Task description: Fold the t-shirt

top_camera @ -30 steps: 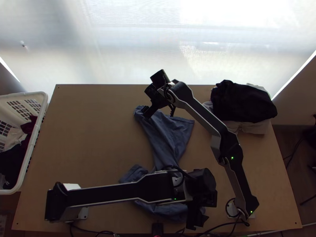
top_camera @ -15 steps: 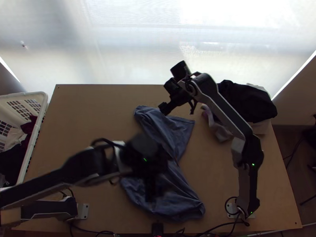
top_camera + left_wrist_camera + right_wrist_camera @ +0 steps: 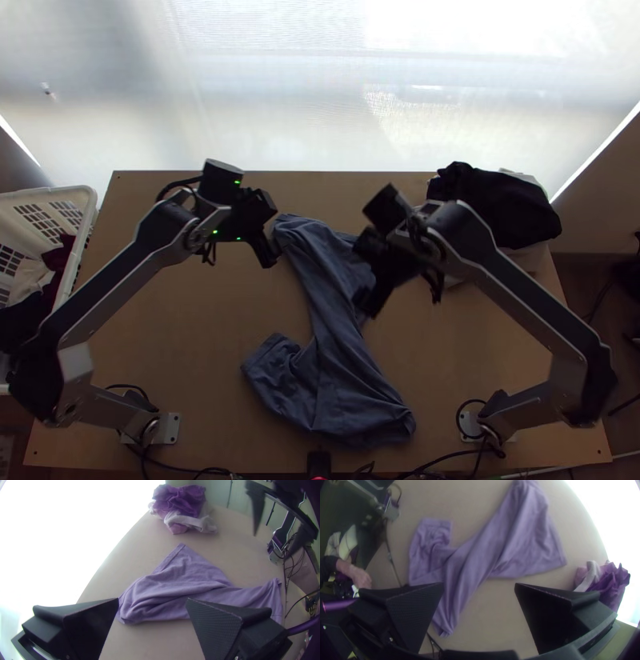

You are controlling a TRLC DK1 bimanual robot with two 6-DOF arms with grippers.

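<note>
The t-shirt (image 3: 328, 344) lies twisted and creased across the middle of the worktop (image 3: 200, 320), one end close to the near edge. Left end effector (image 3: 269, 258): fingers apart, beside the garment's far end. Right end effector (image 3: 370, 307): fingers apart, above its right side.

The shirt (image 3: 328, 352) is showing matt, creased cloth. The bench (image 3: 200, 312) is presenting smooth, matt, light wood. The arms' (image 3: 112, 292) links are exhibiting smooth, satin surfaces with metallic-looking edges. The left claw (image 3: 266, 254) and right claw (image 3: 370, 302) are displaying matt black fingers (image 3: 216, 626) with finely textured inner faces. The basket (image 3: 86, 202) is showing smooth white plastic. The pile (image 3: 496, 208) is presenting matt, crumpled cloth.
</note>
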